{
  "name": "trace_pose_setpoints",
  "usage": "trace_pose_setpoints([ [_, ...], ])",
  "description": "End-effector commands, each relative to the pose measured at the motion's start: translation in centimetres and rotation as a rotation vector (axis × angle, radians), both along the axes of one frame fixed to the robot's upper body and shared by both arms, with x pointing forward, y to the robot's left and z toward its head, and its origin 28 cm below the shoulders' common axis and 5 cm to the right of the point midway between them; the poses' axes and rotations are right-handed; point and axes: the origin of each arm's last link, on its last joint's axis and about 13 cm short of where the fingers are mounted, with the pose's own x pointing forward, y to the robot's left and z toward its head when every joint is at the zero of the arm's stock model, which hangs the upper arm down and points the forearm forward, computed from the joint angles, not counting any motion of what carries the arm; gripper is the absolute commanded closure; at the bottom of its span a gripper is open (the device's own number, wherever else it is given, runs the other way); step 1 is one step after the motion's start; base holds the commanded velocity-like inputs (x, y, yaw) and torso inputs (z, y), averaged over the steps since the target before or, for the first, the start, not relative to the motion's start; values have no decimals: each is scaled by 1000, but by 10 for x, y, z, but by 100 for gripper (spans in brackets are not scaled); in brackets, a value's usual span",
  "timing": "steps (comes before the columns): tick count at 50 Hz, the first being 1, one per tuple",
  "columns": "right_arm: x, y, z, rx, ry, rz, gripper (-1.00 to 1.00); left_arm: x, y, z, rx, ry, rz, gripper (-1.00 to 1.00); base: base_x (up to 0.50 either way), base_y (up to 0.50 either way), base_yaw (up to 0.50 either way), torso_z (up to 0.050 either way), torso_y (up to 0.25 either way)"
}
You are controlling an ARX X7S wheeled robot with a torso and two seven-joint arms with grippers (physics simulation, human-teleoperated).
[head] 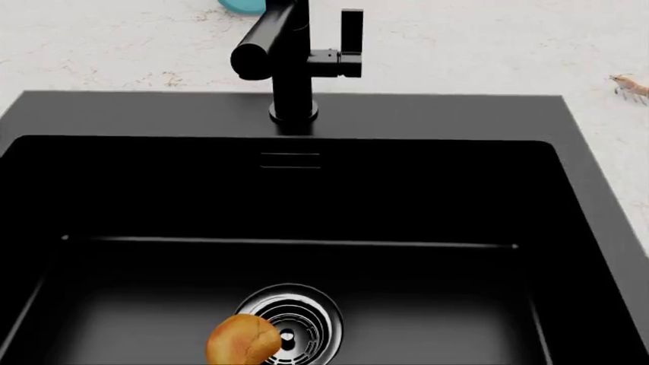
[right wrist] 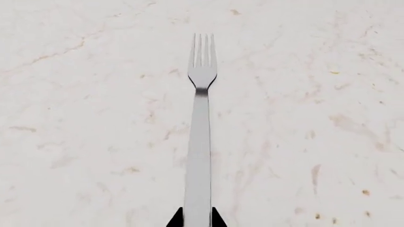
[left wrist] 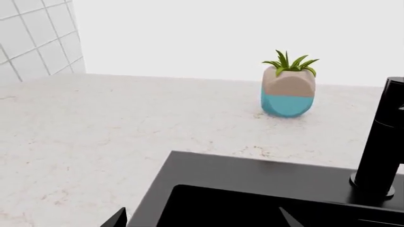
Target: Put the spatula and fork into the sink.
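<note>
**Fork at the right pincer, nothing yet in the basin**

Judging by the head view, the task is at an early stage. The large matte black rectangular sink holds only a rounded orange-brown lump lying against the round chrome drain; neither utensil shows inside it. The small spatula with the cream blade and teal handle appears in no view, so its whereabouts cannot be told. Both deliveries seem still to be made.

The slim silver-grey metal fork lies along the pale marbled bench in the right wrist view, its tines pointing straight away from the right pincer. The handle end runs in between the two dark fingertips, one on each side of it and tight against its edges. They look closed on the handle, though so little of them shows that a firm grip is a judgement. Whether the fork rests on the stone or is just lifted off it, I cannot tell.

The left pincer shows only two dark tips, set well apart with nothing between them, over the basin's back-left corner. Beyond it stand the black faucet and a faceted beige-and-teal plant pot.
</note>
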Motion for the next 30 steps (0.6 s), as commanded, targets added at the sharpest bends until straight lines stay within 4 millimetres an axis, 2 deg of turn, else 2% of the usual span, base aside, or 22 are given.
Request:
trace_pose_setpoints([
  [1,-4,16,28,-70,50,12,100,2,1,2,-19,-5,4,-100,0,0,0,0,0],
  [9,3,34,71,-199,-22,113,100,1,2,2,-19,-6,6,-100,0,0,0,0,0],
  [18,-12,66,116,-286,-114,240,100,2,1,1,-19,-5,1,-100,0,0,0,0,0],
  [23,-21,76,125,-334,-136,317,100,2,1,1,-17,-3,1,-100,0,0,0,0,0],
  [30,-35,84,115,-339,-141,437,100,4,0,2,-12,-3,-1,-100,0,0,0,0,0],
])
